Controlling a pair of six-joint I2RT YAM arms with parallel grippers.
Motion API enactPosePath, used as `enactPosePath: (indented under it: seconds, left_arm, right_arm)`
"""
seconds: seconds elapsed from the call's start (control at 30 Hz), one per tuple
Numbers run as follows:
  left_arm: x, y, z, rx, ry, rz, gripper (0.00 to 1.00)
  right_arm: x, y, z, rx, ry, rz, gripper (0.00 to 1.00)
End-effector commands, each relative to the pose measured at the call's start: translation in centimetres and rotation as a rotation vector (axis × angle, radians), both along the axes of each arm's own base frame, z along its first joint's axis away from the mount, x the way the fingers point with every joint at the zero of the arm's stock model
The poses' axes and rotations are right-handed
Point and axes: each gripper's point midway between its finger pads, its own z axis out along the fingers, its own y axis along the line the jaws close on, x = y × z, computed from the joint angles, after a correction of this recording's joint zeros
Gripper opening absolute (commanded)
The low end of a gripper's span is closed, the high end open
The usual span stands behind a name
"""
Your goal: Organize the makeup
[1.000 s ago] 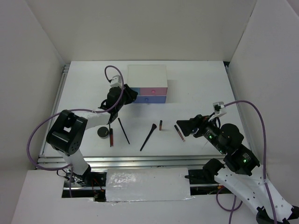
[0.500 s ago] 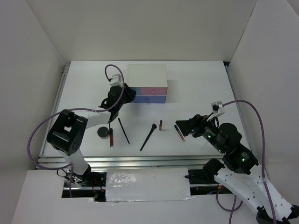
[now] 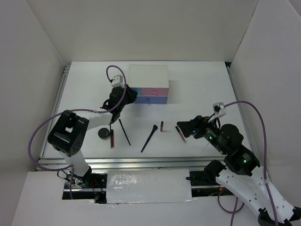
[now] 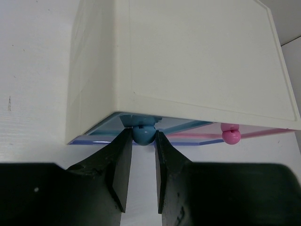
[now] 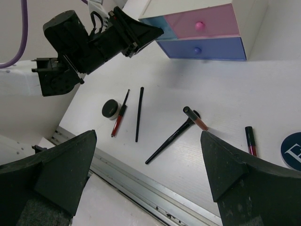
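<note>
Makeup lies loose on the worktop (image 3: 202, 89), in a row between the arms and the white box (image 3: 148, 77).

- Thin black pencil (image 3: 124, 132): long axis diagonal, far end toward the left arm, near end angled right. Plain black; which end is the tip cannot be made out.
- Brush (image 3: 149, 139): flared head at the far end, thin handle slanting near-left. All black.
- Slim red-brown stick (image 3: 112, 138): axis runs near to far and it lies just beside the compact (image 3: 102, 134). From the right wrist its far part looks black and thinner.
- Compact: round, black rim, paler centre in the right wrist view.
- Short tube (image 3: 161, 126): axis near to far, just right of the brush head; black cap, red-brown body.
- Second tube (image 3: 180, 133): slightly slanted and partly under the right gripper (image 3: 184, 128) in the top view.
- Dark round disc (image 5: 293, 150): carries a white mark and is cut off by the frame edge, so what it is stays unclear.

Left gripper (image 4: 142, 146): at the box front, fingers (image 4: 121, 165) pressed in on both sides of the blue knob (image 4: 143, 134). The pink knob (image 4: 231, 136) sits to its right. Only the lower edges of the drawer fronts show here.

Right gripper: fingers (image 5: 66, 174) spread wide apart, nothing between them, above the right end of the row.
</note>
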Motion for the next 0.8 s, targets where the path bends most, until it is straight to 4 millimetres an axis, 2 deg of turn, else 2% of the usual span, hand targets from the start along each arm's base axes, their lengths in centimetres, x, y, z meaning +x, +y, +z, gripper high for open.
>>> enactPosePath:
  seconds: [0.0,0.2,0.77]
  left_arm:
    - [-0.5,-1.0,3.3,-0.050,-0.093,-0.018,0.02]
    - [-1.7,-1.4,3.0,-0.060,-0.086,-0.024,0.00]
    - [-5.6,-0.6,2.5,-0.106,-0.059,-0.006,0.00]
  right_arm:
    - [0.1,0.3,0.8,0.014,-0.041,0.012,1.00]
    - [0.0,0.3,0.8,0.018,-0.040,0.017,1.00]
    - [-0.4,0.7,1.3,0.044,-0.045,0.041,1.00]
